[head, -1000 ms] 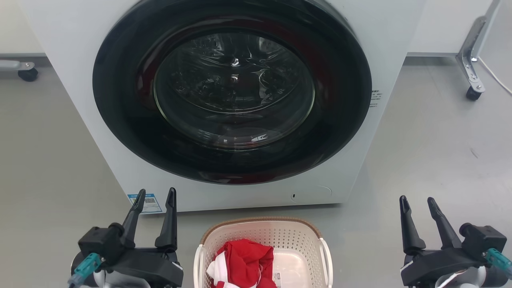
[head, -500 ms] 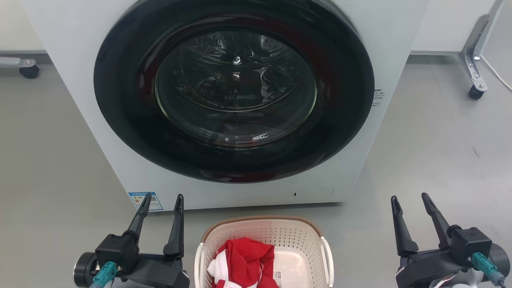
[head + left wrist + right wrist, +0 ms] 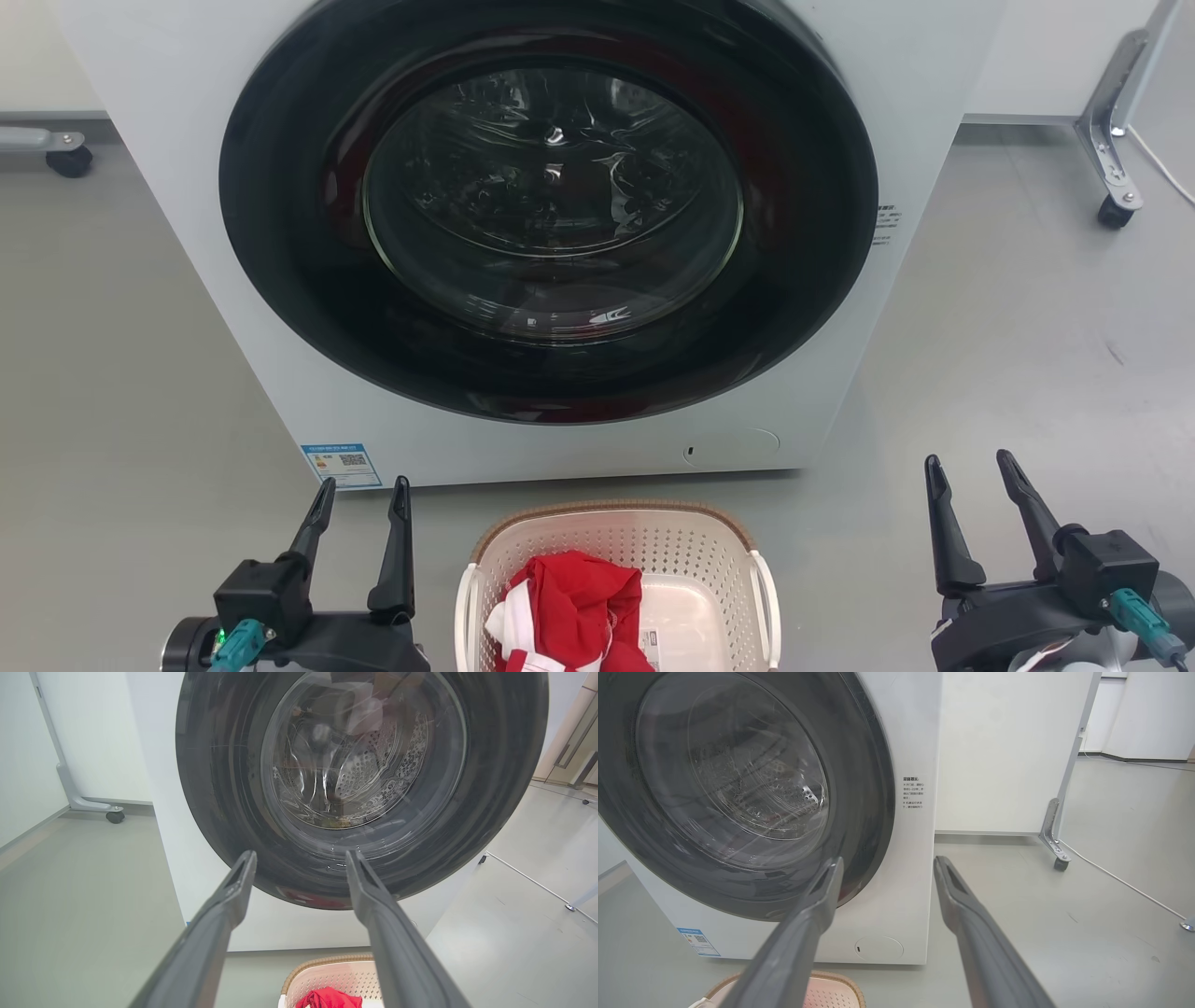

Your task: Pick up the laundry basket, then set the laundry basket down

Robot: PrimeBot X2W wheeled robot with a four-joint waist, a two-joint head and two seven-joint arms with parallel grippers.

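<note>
The laundry basket (image 3: 653, 551), cream-white with perforated sides and a brown woven rim, stands on the floor at the bottom centre of the head view, a red and white garment (image 3: 574, 611) lying in it. Its far rim also peeks into the left wrist view (image 3: 327, 963) and the right wrist view (image 3: 831, 989). My left gripper (image 3: 364, 495) hangs open to the left of the basket, apart from it. On the other side, well clear of the basket, my right gripper (image 3: 971, 471) is open too. Both hold nothing.
A white front-loading washing machine (image 3: 560, 448) with a shut round dark door (image 3: 546, 205) stands right behind the basket. Wheeled frame legs stand at the far left (image 3: 56, 154) and far right (image 3: 1111, 187). A white cable (image 3: 1125, 882) runs across the grey floor on the right.
My left gripper has dropped lower in the head view and drawn back a little to the left. The right gripper has hardly moved. The basket stays where it was.
</note>
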